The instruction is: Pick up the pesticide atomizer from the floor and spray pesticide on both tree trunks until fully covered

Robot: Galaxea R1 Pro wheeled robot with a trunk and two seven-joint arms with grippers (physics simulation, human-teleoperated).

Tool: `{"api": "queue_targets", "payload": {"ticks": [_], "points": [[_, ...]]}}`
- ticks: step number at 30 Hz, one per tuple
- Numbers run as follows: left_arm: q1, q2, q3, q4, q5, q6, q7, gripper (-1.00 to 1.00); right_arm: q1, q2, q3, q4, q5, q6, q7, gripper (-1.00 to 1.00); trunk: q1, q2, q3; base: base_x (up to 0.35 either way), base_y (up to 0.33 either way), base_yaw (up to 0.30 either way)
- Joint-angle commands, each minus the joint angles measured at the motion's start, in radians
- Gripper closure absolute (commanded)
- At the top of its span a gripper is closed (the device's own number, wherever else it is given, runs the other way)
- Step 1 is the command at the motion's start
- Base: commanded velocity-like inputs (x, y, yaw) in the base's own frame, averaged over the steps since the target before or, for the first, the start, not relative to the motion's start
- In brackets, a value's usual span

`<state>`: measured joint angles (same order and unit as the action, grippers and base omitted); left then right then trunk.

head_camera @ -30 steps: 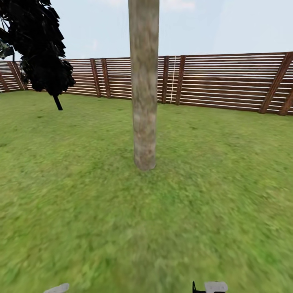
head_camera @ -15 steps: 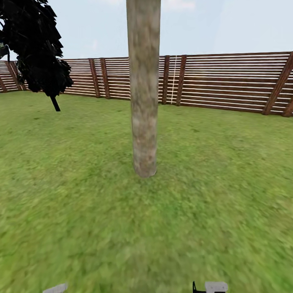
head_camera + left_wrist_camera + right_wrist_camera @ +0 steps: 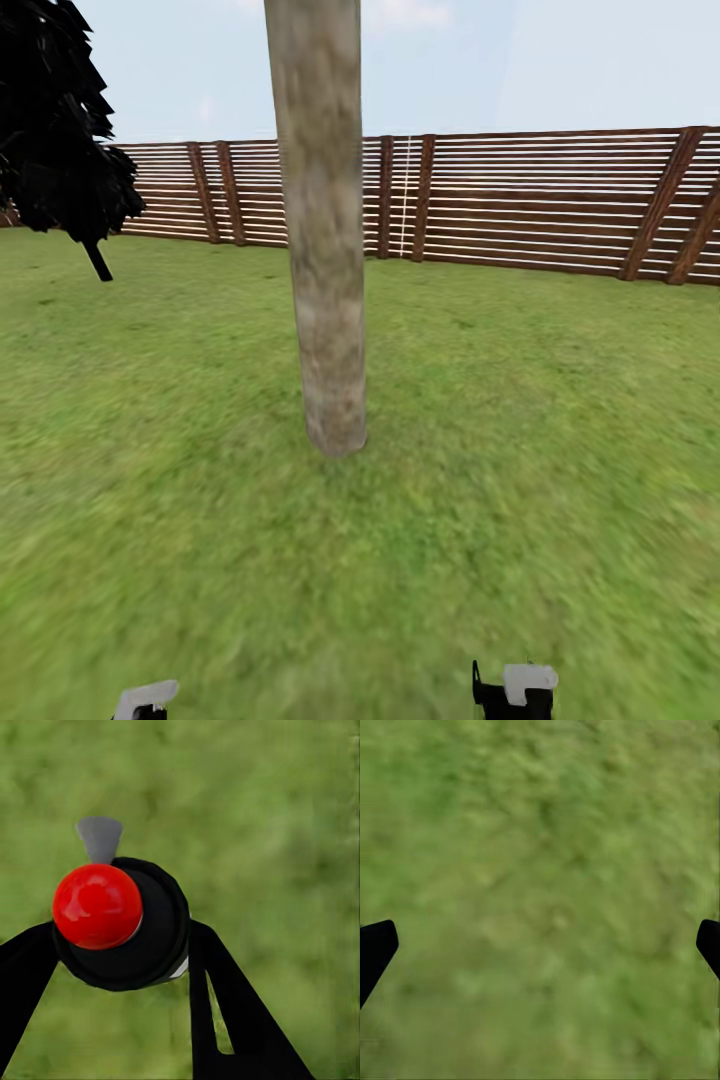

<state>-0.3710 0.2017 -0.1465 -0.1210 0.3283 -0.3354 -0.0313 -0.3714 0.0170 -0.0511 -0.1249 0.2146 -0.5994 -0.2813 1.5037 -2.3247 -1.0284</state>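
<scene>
A thick, mottled grey-tan tree trunk [image 3: 322,260] rises from the grass floor [image 3: 480,480] just left of the middle of the head view, a few steps ahead of me. In the left wrist view my left gripper [image 3: 120,961] is shut on the pesticide atomizer [image 3: 120,922], which has a black cap, a red knob and a grey nozzle, and its black fingers [image 3: 217,997] flank the cap. My right gripper [image 3: 540,945] hangs open over bare grass. No pesticide cloud is in view.
A brown slatted wooden fence [image 3: 540,200] closes the garden behind the trunk. A thin-trunked, dark-leaved tree [image 3: 55,140] stands at the far left. Tips of both arms [image 3: 520,688] peek in at the lower edge of the head view. Open grass lies all around the trunk.
The whole head view has shifted: the camera has come closer and swung to the right, so the trunk looks larger and sits further left. More of both arm tips shows.
</scene>
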Motion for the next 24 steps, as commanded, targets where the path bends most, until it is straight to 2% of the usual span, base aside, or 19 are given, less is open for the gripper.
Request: {"api": "queue_targets", "payload": {"ticks": [1, 2, 4, 5, 6, 7, 8, 9, 10, 12, 13, 14, 15, 17, 19, 24], "points": [[-0.003, 0.004, -0.003, -0.015, -0.033, 0.000, -0.053, 1.00, 0.000, -0.003, -0.006, -0.053, 0.011, 0.001, -0.004, -1.00, 0.000, 0.000, -0.001, 0.316, -0.143, 0.000], [-0.017, 0.013, -0.004, -0.040, -0.080, 0.002, -0.109, 1.00, 0.000, -0.004, -0.005, -0.099, 0.023, 0.005, -0.002, -1.00, 0.000, 0.000, -0.001, 0.316, -0.143, 0.000], [-0.046, 0.031, -0.006, -0.069, -0.157, 0.012, -0.211, 1.00, 0.000, -0.006, 0.004, -0.176, 0.091, 0.031, 0.028, -1.00, 0.000, 0.000, -0.001, 0.316, -0.144, 0.000], [-0.068, 0.042, -0.006, -0.076, -0.218, 0.029, -0.285, 1.00, 0.000, -0.006, 0.008, -0.228, 0.154, 0.057, 0.074, -1.00, 0.000, 0.000, -0.001, 0.316, -0.144, 0.000], [-0.099, 0.055, -0.007, -0.080, -0.299, 0.061, -0.375, 1.00, 0.000, -0.006, 0.009, -0.279, 0.213, 0.086, 0.139, -1.00, 0.000, 0.000, -0.001, 0.316, -0.144, 0.000], [-0.134, 0.066, -0.007, -0.082, -0.379, 0.098, -0.465, 1.00, 0.000, -0.006, 0.011, -0.320, 0.257, 0.119, 0.220, -1.00, 0.000, 0.000, -0.001, 0.316, -0.144, 0.000], [-0.171, 0.075, -0.007, -0.083, -0.443, 0.127, -0.541, 1.00, 0.000, -0.006, 0.012, -0.351, 0.289, 0.159, 0.308, -1.00, 0.000, 0.000, -0.001, 0.316, -0.139, 0.000], [-0.206, 0.079, -0.007, -0.084, -0.488, 0.146, -0.603, 1.00, -0.007, -0.006, 0.012, -0.371, 0.319, 0.210, 0.416, -1.00, 0.000, 0.000, -0.001, 0.316, -0.118, 0.000], [-0.243, 0.082, -0.007, -0.085, -0.520, 0.158, -0.659, 1.00, -0.031, -0.010, 0.013, -0.386, 0.355, 0.269, 0.557, -1.00, 0.000, 0.000, -0.001, 0.307, -0.080, 0.000], [-0.298, 0.084, -0.010, -0.087, -0.560, 0.164, -0.749, 1.00, -0.108, -0.016, 0.013, -0.404, 0.421, 0.323, 0.776, -1.00, 0.000, 0.000, -0.001, 0.266, -0.029, 0.000], [-0.321, 0.083, -0.011, -0.088, -0.600, 0.166, -0.797, 1.00, -0.139, -0.016, 0.013, -0.408, 0.441, 0.332, 0.849, -1.00, 0.000, 0.000, -0.001, 0.192, -0.009, 0.000], [-0.350, 0.080, -0.011, -0.092, -0.657, 0.180, -0.841, 1.00, -0.169, -0.017, 0.013, -0.410, 0.451, 0.340, 0.910, -1.00, 0.000, 0.000, -0.001, 0.117, -0.004, 0.000], [-0.397, 0.073, -0.010, -0.114, -0.760, 0.251, -0.903, 1.00, -0.219, -0.016, 0.013, -0.413, 0.460, 0.358, 1.033, -1.00, 0.000, 0.000, -0.001, 0.025, -0.001, 0.000], [-0.408, 0.073, -0.012, -0.159, -0.791, 0.310, -0.946, 1.00, -0.252, -0.015, 0.013, -0.431, 0.461, 0.374, 1.145, -1.00, 0.000, 0.000, -0.001, 0.010, 0.000, 0.000], [-0.411, 0.076, -0.013, -0.186, -0.800, 0.332, -1.015, 1.00, -0.266, -0.011, 0.013, -0.451, 0.460, 0.383, 1.209, -1.00, 0.000, 0.000, -0.001, 0.002, 0.000, 0.000], [-0.405, 0.077, -0.015, -0.192, -0.802, 0.331, -1.048, 1.00, -0.269, -0.006, 0.016, -0.455, 0.459, 0.385, 1.221, -1.00, 0.000, 0.000, -0.001, 0.000, 0.000, 0.000]]}}
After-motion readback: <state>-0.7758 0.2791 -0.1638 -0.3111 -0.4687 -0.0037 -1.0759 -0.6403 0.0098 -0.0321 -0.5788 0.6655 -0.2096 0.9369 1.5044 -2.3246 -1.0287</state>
